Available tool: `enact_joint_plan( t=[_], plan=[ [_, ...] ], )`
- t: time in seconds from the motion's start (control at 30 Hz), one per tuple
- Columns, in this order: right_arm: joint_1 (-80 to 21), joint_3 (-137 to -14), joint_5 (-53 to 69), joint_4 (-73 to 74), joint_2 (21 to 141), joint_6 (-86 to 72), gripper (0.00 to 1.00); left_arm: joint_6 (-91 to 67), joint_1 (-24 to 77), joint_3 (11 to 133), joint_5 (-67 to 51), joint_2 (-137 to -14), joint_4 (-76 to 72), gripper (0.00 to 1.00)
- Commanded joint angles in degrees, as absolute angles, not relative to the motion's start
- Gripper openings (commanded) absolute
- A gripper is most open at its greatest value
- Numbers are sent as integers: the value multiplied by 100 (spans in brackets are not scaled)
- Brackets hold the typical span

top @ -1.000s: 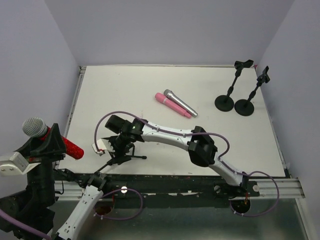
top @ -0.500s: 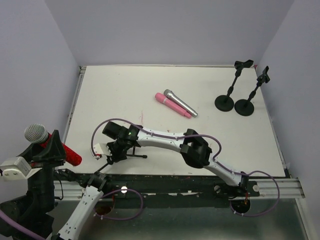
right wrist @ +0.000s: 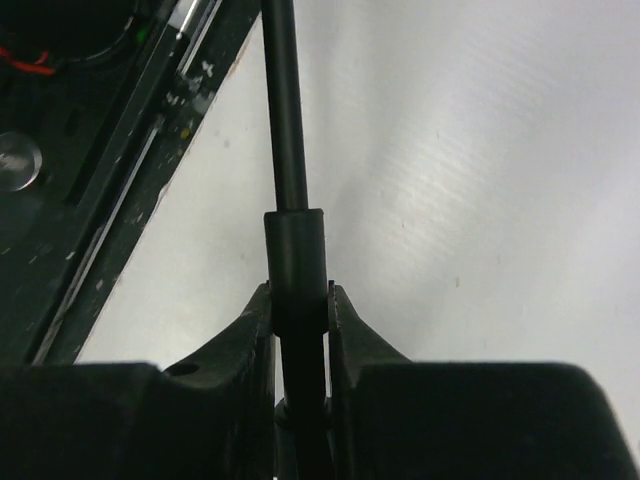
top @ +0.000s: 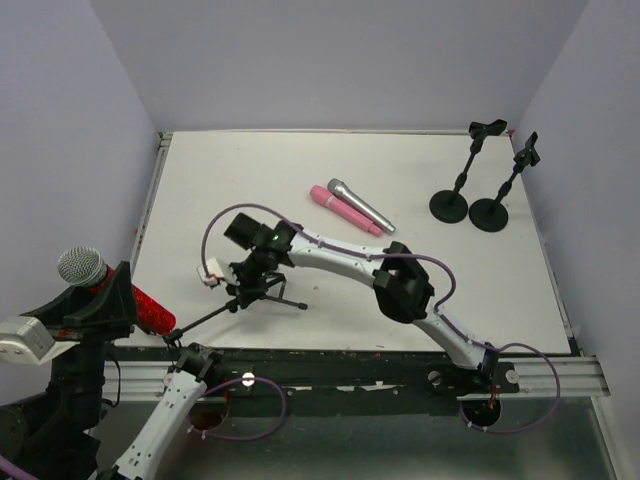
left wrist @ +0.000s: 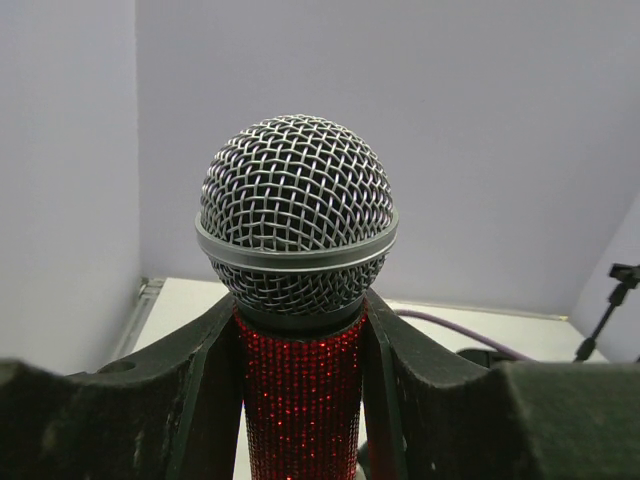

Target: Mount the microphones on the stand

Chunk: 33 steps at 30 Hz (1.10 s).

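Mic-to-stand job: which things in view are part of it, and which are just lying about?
Job: red glitter microphone, pink microphone, silver-grey microphone, tripod stand, round-base stand, second round-base stand.
Not job: purple cables, metal rail; both rig fixtures, nothing loose.

Centre: thin black stand pole seen running from top edge down between fingers of black right gripper. Thicker black sleeve on pole pinched from both sides by fingertips. White tabletop seen behind, at right. Dark metal rail at left; silver round fastener and red wire seen by it.
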State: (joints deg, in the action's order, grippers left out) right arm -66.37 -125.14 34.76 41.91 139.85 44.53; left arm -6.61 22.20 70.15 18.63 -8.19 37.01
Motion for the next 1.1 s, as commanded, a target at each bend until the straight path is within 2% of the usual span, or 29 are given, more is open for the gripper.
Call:
enact_joint_plan(
  t=[0.0,0.1,0.23,0.4,0.47,0.6,0.7,0.73,0.77,0.87,0.93,1.07],
  plan=[
    [-5539,-12473,5130,4245,12781,3727,5,-1247,2189,7373,1030,-1080,3393,0],
    [-5090,-11990,5992,4166,12227,3595,4,-1458,2188,7453,765,-1283,3182,0],
    [-4642,-11226,6485,3842,11612,3341,4,-1582,2197,7331,624,-1494,2892,0],
    [-3983,-9979,7066,2281,10873,1824,1,-1862,2197,6988,370,-1652,2549,0],
    [-3806,-9538,6918,1576,10723,1312,1,-2003,2197,6882,220,-1705,2435,0],
    [-3744,-9290,5741,819,10792,827,1,-2179,2189,6698,9,-1837,2382,0],
    [-3788,-9526,6018,948,11091,851,2,-2206,2188,6671,9,-1846,2487,0],
    [-3858,-9623,6142,1210,11135,1027,5,-2206,2188,6671,9,-1828,2557,0],
    [-4041,-9755,6178,1570,11153,1446,12,-2171,2197,6680,9,-1819,2619,0],
    [-4796,-10115,5846,2897,11241,2582,41,-2005,2197,6662,-174,-1697,2742,0],
    [-5149,-10204,5827,2893,11425,2306,56,-1864,2197,6714,-193,-1565,2795,0],
    [-5528,-10423,5592,2549,12057,1399,66,-1626,2189,6934,-123,-1284,2988,0]
  ],
)
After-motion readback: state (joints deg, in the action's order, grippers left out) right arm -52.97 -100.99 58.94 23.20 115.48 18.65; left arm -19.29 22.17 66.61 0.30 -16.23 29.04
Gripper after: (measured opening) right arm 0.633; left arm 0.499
